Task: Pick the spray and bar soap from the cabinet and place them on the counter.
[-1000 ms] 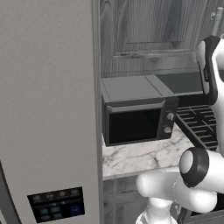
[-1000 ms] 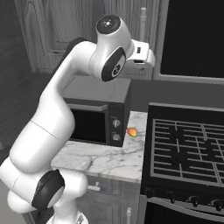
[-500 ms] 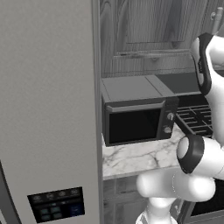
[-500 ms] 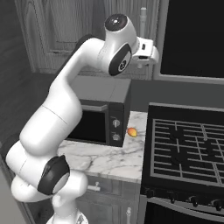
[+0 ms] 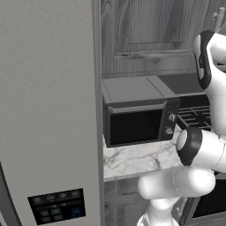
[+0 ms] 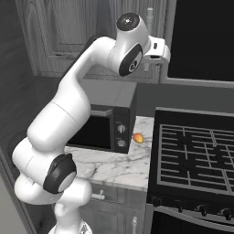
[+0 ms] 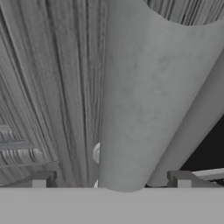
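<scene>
Pincer (image 7: 111, 181) open, jaws standing either side of the pale bar handle (image 7: 144, 96) of the cabinet (image 6: 68, 36), whose door remains closed; spray and soap presumably lie hidden inside. Risk: an off-centre closure may slip from the round bar, or a pull off the hinge arc may strain the grip. Below, the marble table (image 6: 116, 167) carries a microwave (image 6: 107, 121).

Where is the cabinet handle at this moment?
In the hand view the handle stands right before the open gripper, between its fingertips, against the cabinet door. In the right base view it rises beside the hand.
</scene>
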